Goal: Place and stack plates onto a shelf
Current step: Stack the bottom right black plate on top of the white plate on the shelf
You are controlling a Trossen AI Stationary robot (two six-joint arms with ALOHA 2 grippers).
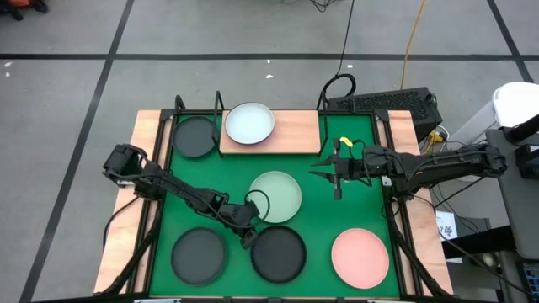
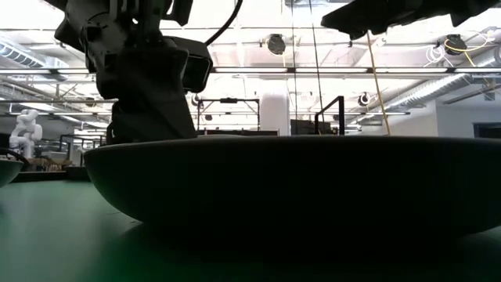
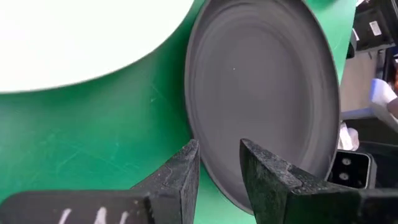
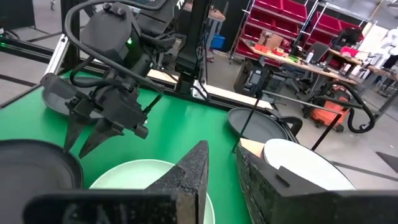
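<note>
The left pincer (image 1: 247, 238) sits low over the table's green mat (image 1: 320, 215), its fingers slightly apart astride the rim of a dark plate (image 1: 278, 253), beside the pale green plate (image 1: 276, 196). Behind, the shelf (image 1: 290, 133) carries a whitish plate (image 1: 250, 124). The right pincer (image 1: 327, 172) hovers, nearly closed, empty.

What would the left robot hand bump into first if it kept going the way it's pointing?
Most likely the dark plate right ahead: the left end effector has its open fingers straddling that plate's rim, though whether they touch it is unclear.
</note>
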